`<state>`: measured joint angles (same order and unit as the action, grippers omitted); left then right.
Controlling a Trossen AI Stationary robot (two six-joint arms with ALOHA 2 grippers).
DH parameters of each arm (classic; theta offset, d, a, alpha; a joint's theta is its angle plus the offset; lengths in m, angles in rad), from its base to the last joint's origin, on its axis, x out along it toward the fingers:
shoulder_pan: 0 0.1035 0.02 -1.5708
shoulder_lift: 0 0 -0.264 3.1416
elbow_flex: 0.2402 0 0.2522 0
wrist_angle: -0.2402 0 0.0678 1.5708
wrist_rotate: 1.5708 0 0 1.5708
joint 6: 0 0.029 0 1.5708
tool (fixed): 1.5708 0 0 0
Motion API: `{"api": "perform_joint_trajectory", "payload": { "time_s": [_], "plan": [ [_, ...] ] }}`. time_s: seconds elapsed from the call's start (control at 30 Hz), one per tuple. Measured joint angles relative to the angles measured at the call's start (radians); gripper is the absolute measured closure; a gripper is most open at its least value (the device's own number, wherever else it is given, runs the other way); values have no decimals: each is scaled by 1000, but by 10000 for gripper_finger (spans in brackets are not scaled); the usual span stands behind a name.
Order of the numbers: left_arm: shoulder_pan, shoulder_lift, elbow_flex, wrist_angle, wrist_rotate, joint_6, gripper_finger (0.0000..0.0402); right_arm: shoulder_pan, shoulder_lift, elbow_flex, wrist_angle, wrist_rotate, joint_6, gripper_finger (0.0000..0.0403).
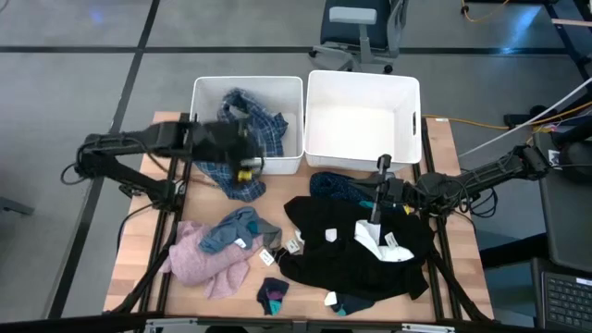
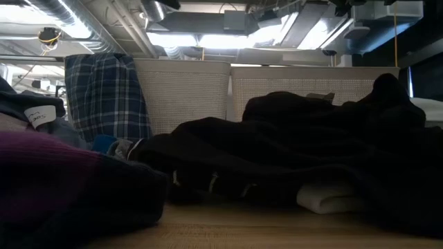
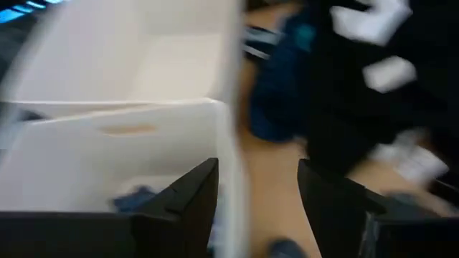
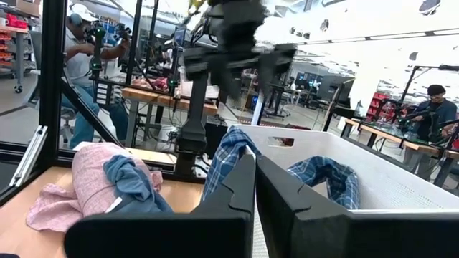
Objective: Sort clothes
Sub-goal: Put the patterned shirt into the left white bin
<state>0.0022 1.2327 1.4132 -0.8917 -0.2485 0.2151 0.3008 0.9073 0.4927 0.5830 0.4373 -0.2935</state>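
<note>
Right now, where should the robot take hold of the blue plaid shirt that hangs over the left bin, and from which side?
Probably the fold of the blue plaid shirt that hangs outside the left bin, over its front wall. That part lies on the table, bunched and free of other clothes, so the part-open left gripper could move over it, turn to point down and come straight down. The right gripper waits, shut, over the dark pile.

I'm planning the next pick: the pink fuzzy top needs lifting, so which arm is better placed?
Left, probably. The left gripper hangs part open at the left bin, same side as the pink fuzzy top; the right gripper is shut over the black clothes.
</note>
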Motion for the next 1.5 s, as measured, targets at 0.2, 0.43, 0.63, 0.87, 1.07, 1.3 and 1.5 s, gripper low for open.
{"api": "perform_joint_trajectory", "payload": {
  "time_s": [0.2,0.43,0.63,0.87,1.07,1.3,1.5],
  "plan": [
    [-212,51,0,-127,-92,-54,228,0,0,0,1,0,0,386],
    [-299,148,0,-256,-265,-40,230,0,0,0,2,0,1,386],
    [-299,256,0,-357,-298,-22,230,0,0,0,0,0,1,386],
    [-294,371,-1,-525,-413,-51,230,0,0,0,-1,0,1,386],
    [-281,426,-1,-542,-430,-47,230,0,0,0,-1,0,1,386],
    [-241,449,-32,-559,-430,-51,230,0,0,0,-1,0,1,386],
    [-215,449,-137,-546,-466,-48,230,0,1,0,-2,0,1,386]
  ]
}}
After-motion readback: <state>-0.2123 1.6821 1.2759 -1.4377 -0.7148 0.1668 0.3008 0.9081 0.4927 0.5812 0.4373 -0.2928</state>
